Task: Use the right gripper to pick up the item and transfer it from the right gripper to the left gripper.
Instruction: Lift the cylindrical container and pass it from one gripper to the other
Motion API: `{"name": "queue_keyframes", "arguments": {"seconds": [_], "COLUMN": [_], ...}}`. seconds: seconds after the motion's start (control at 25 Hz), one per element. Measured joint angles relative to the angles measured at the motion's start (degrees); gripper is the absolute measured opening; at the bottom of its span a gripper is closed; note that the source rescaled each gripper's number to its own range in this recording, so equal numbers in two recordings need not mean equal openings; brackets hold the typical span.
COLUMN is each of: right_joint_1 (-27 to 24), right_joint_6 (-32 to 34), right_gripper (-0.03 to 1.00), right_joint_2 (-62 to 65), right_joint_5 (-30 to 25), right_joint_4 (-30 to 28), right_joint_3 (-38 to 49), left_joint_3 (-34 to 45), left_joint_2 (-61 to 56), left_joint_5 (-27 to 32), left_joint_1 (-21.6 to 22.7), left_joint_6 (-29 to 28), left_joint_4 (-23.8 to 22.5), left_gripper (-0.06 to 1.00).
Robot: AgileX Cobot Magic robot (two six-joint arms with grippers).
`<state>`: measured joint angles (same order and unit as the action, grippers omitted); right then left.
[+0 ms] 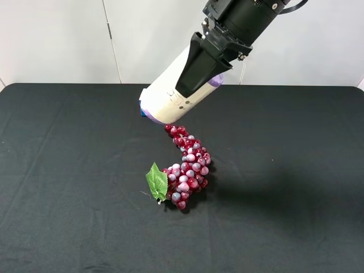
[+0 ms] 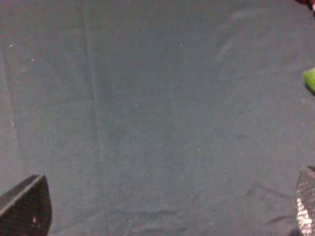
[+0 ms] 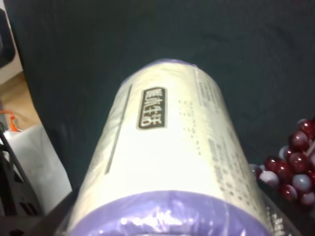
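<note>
Right gripper (image 1: 191, 81), upper centre of the high view: clamped on the canister (image 1: 168, 101), one black finger lying across its upper end, the other finger hidden behind it. Canister held in the air, tilted, its lower purple cap pointing down toward the left, its upper cap just showing beside the finger. In the right wrist view the canister (image 3: 167, 147) filled most of the frame, cream side with dark print and a purple cap at the bottom edge; parts of the dark fingers showed low at its sides.

A sliver of blue peeked out behind the canister's lower end, too hidden to identify.

Left gripper (image 2: 165, 209): seen only in its own wrist view, two dark fingertips (image 2: 25, 206) at the bottom corners, spread wide, nothing between them but cloth.

Grape bunch (image 1: 187, 169) lay on the black cloth (image 1: 68, 170) below the canister, middle of the frame, green leaf (image 1: 156, 181) at its left side. Not touching the canister. White wall (image 1: 57, 40) along the top
</note>
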<state>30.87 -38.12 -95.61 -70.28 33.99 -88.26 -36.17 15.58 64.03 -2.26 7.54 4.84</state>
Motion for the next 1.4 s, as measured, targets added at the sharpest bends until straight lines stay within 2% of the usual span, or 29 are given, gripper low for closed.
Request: {"name": "queue_keyframes", "arguments": {"seconds": [0.16,0.28,0.64,0.92,1.16,1.4], "right_joint_1": [0.0,0.0,0.0,0.0,0.0,0.0], "right_joint_6": [1.68,2.26,3.23,4.46,4.64,4.64], "right_gripper": [0.02,0.02,0.02,0.02,0.02,0.02], "right_joint_2": [0.0,0.0,0.0,0.0,0.0,0.0], "right_joint_5": [0.0,0.0,0.0,0.0,0.0,0.0], "right_joint_4": [1.34,1.46,1.67,2.56,4.32,4.48], "right_joint_3": [0.0,0.0,0.0,0.0,0.0,0.06], "left_joint_3": [-3.29,-5.18,-9.51,-14.26,-15.67,-15.81], "left_joint_2": [8.93,13.93,26.24,36.79,44.48,49.88], "left_joint_5": [0.02,-0.87,-3.33,-5.13,-12.85,-21.65], "left_joint_1": [-0.34,-3.56,-18.21,-32.84,-41.78,-44.89], "left_joint_6": [5.87,7.61,8.0,8.0,5.29,4.73], "left_joint_4": [0.42,0.42,-5.77,-13.61,-18.81,-19.49], "left_gripper": [0.96,0.96,0.96,0.96,0.96,0.96]}}
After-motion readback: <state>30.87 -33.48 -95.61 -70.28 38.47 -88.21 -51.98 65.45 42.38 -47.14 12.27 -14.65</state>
